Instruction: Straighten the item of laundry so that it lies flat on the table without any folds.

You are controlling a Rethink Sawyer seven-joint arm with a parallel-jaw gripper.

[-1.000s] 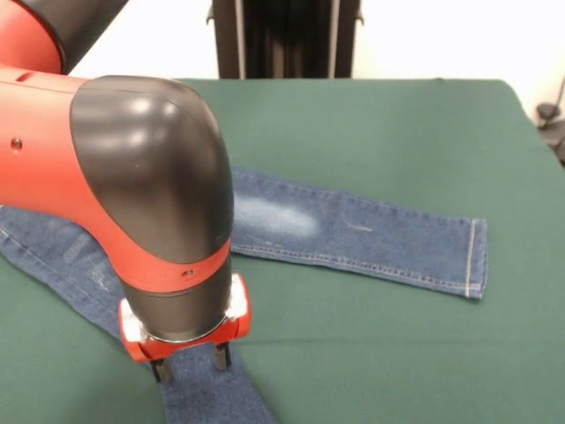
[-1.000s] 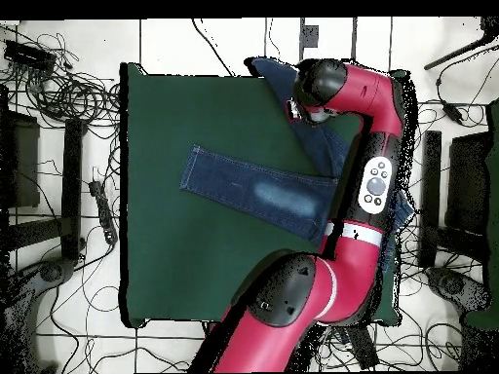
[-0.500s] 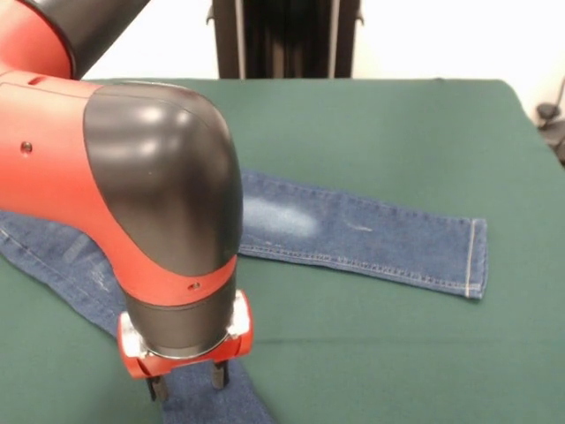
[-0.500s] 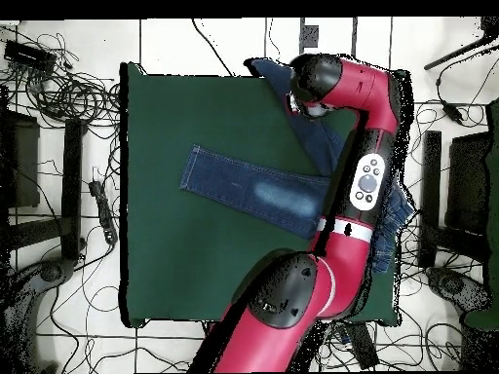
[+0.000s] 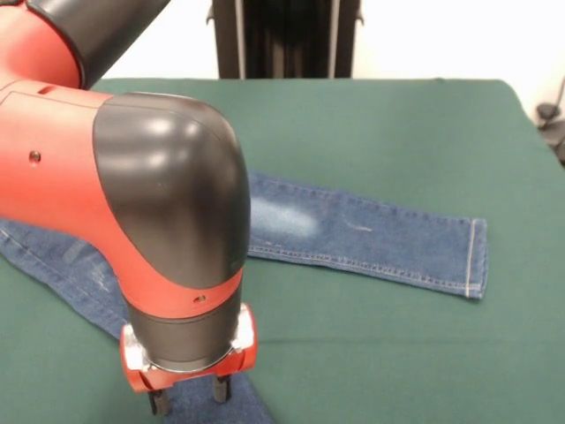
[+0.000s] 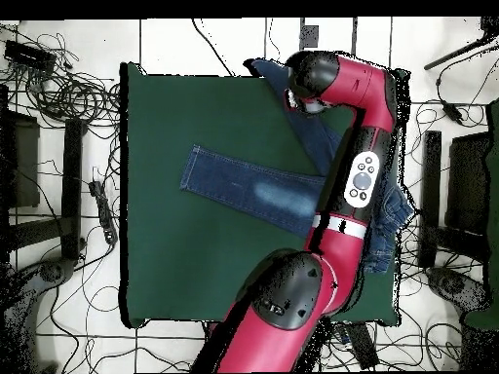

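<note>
One leg of the jeans lies flat across the table, the other runs diagonally toward the near edge, right under the gripper, whose fingers sit spread just above the denim.

The table, covered in dark green cloth, is carrying one thing: a pair of blue denim jeans. One leg is lying flat and straight across the middle, its hemmed cuff pointing toward one side edge. The other leg is angling away toward a table edge, partly hidden under the arm.
</note>
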